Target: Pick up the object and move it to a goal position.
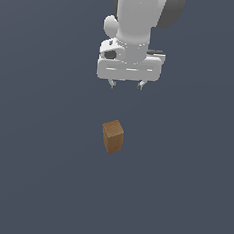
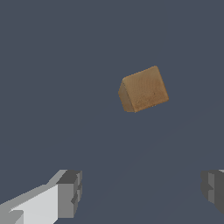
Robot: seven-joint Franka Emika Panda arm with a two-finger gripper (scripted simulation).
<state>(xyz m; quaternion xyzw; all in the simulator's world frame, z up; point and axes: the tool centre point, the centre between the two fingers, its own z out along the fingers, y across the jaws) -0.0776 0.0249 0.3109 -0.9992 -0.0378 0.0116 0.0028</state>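
In the exterior view we are seeing a plain dark blue-grey surface (image 1: 39, 172) filling the whole frame, with nothing lying on its left part. Moving toward the middle, we are looking at the white arm (image 1: 140, 15) coming down from the top edge, ending in a broad white hand. The gripper (image 1: 126, 84) is pointing downward, and only the short tips of its two fingers (image 1: 112, 83) are showing beneath the white body. The jaws are standing wide apart, with nothing between them.

Below the gripper, and clearly apart from it, we are seeing the block (image 1: 112, 136): a small brown piece with a wood grain, taller than wide and narrower than the white hand above it. It is standing upright on the surface, turned so that one vertical edge is facing the camera, with its left face lighter than its right. It is lying slightly toward the exterior view's left of the midpoint between the fingers. To the exterior view's right of the block we are seeing only more of the same surface.

In the wrist view we are looking down past the gripper (image 2: 142, 192), whose two grey finger pads (image 2: 70, 192) are sitting at opposite sides of the frame, far apart. The block (image 2: 143, 89) is showing its square top face, rotated relative to the line between the fingers. It is lying ahead of the pads, not between them, and touching neither.
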